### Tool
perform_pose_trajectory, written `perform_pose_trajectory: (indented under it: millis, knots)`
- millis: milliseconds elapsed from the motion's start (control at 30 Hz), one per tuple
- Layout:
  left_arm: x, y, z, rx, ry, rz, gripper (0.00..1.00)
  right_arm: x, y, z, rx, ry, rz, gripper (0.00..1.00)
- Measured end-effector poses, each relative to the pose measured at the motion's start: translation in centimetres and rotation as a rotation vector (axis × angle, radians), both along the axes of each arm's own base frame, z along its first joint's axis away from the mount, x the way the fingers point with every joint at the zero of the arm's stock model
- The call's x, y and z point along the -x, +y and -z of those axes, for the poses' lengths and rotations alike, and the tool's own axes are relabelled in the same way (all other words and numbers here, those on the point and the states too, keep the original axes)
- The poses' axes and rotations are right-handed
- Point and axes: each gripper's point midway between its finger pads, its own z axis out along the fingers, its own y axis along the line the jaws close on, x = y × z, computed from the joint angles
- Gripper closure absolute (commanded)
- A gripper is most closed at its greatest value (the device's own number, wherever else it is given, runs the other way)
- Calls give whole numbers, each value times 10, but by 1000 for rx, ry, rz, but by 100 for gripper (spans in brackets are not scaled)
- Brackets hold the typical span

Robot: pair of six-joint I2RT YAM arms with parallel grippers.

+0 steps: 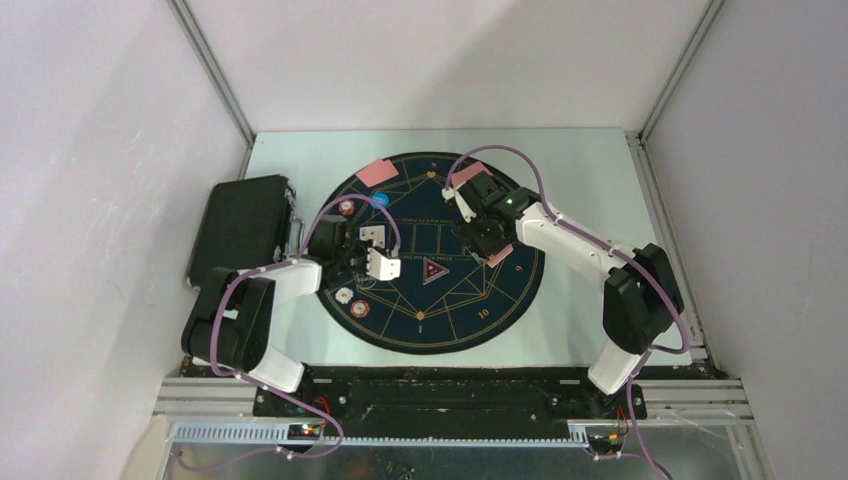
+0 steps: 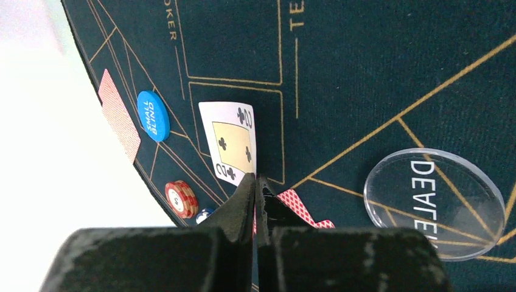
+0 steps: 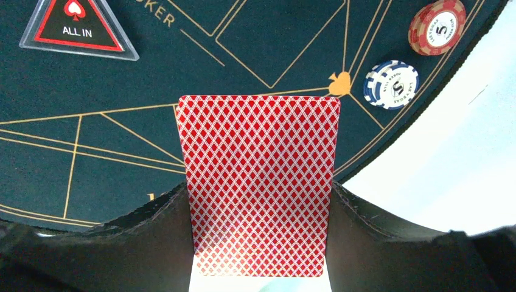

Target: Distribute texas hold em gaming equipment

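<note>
My right gripper (image 3: 258,190) grips the side edges of a red-backed playing card (image 3: 258,152), held flat above the mat's edge; I cannot tell whether more cards lie under it. My left gripper (image 2: 256,180) is shut, with the edge of a two of clubs between its fingertips and a red-backed card (image 2: 299,208) showing behind the right finger. Just beyond those tips the face-up two of clubs (image 2: 230,141) lies on the dark round mat (image 1: 470,310). A blue chip (image 2: 153,115), a red-white chip stack (image 2: 181,199) and the red triangular token (image 3: 76,27) rest on the mat.
A black case (image 1: 240,228) sits left of the mat. Pink-backed cards (image 1: 376,172) lie at the mat's far rim. A clear round dealer button (image 2: 434,204) lies right of my left gripper. A red-white chip (image 3: 437,27) and a blue-white chip (image 3: 391,84) sit near the mat's edge.
</note>
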Motion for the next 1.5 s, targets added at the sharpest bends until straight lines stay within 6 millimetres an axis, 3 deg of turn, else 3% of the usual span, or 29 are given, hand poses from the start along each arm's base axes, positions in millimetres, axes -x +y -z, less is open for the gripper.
perform_pose_trajectory:
  millis: [533,667,867,900,1033,1133,1267,1300,1333,1400,1500]
  knots:
    - [-6,-4,5,-65,62,75,97,1,7,-1,20,14,-13,100]
    - [-2,-3,10,-82,81,91,78,2,6,1,32,26,-12,100]
    - [1,-2,11,-92,115,95,71,1,7,0,34,26,-15,100]
    - [0,-2,8,-95,120,94,63,1,8,-2,37,23,-17,100]
    - [3,-1,9,-98,135,93,47,2,10,-3,43,23,-23,100]
    - [7,-1,4,-94,142,92,41,2,13,-4,48,20,-30,100]
    - [10,-3,-15,-72,137,91,31,2,15,-6,47,16,-38,100]
    - [8,-4,-21,-63,128,87,24,3,16,-6,47,15,-39,100]
    - [7,-5,-28,-56,117,85,7,3,16,-6,47,15,-41,100]
    - [5,-7,-46,-33,87,84,1,3,16,-6,47,15,-42,100]
    - [5,-10,-76,38,54,67,0,3,17,-6,49,14,-46,100]
